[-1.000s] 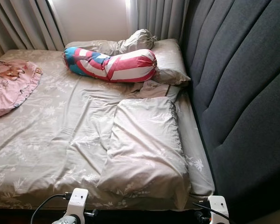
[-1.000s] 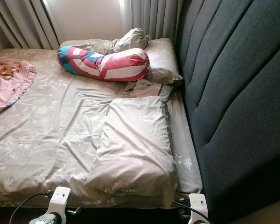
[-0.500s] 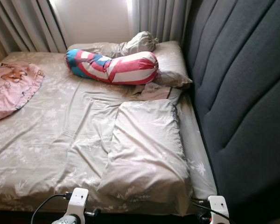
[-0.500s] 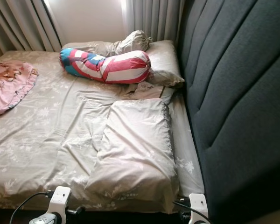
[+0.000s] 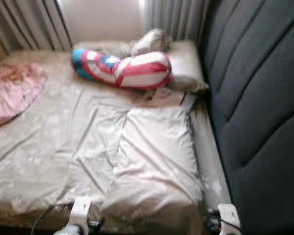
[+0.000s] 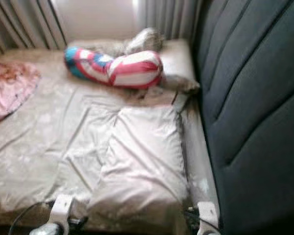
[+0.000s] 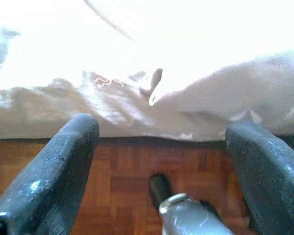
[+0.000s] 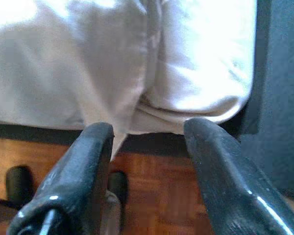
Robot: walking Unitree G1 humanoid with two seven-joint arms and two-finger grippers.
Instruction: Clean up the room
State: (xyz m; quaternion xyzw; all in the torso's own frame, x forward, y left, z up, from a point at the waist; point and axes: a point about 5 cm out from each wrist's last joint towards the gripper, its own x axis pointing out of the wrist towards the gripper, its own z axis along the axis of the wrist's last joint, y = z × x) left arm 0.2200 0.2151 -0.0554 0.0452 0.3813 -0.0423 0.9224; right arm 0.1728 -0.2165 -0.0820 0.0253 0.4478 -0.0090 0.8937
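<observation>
The robot is approaching the bed point(image 5: 49, 147) with both the left gripper point(image 7: 161, 161) and right gripper point(image 8: 147, 161) hanging empty, jaws apart (blurred views suggest walking), probably needing next to grasp the near pillow point(image 5: 157, 161) lying beside the headboard point(image 5: 255, 98).

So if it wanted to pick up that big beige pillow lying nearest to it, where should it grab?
Probably the near short edge of the pillow, which hangs slightly over the bed's edge just ahead of the right gripper. Coming straight in from the bed's near side, open fingers could pinch that soft overhanging corner; the flat middle offers nothing to clamp.
</observation>
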